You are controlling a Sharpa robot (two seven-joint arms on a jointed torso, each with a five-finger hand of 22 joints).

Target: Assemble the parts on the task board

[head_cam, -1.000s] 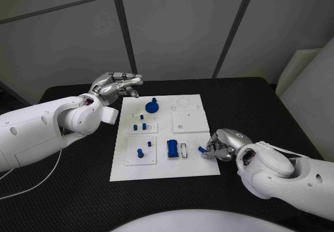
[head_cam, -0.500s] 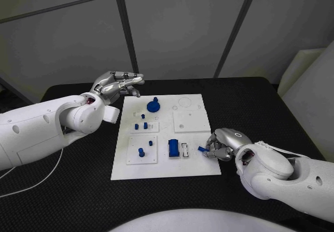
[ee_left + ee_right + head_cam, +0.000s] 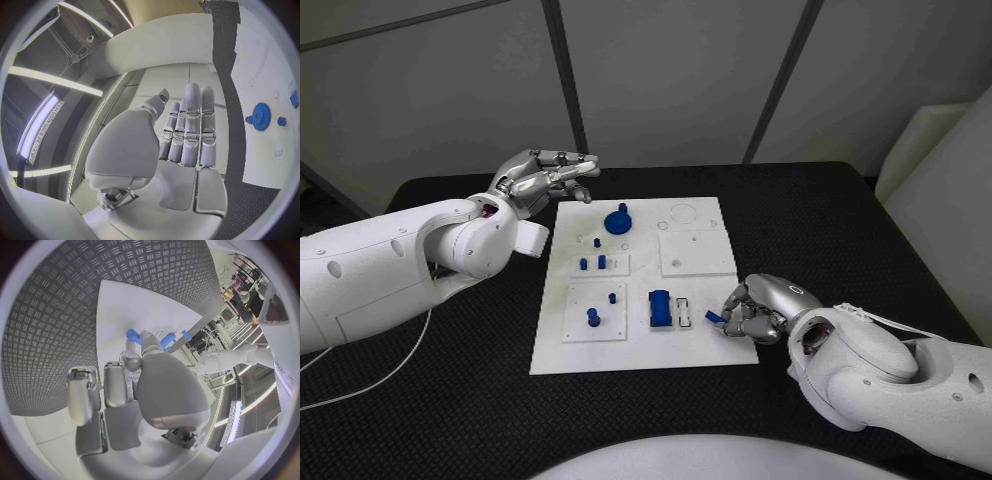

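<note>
Black textured counter (image 3: pixel 848 215), grey panelled wall behind. White rectangular task board (image 3: pixel 697 350) lies mid-counter. Left hand (image 3: pixel 542 175) hovers off the board's far-left corner, fingers (image 3: pixel 192 125) straight and together, holding nothing. On the board: one blue gear with knob (image 3: pixel 617 219) near the far end, about five small blue pegs (image 3: pixel 593 316) down its left side, one blue rectangular block (image 3: pixel 658 307) near the middle. Right hand (image 3: pixel 762 307) sits at the board's right edge beside the block, fingers curled, pinching one small blue piece (image 3: pixel 714 317).
</note>
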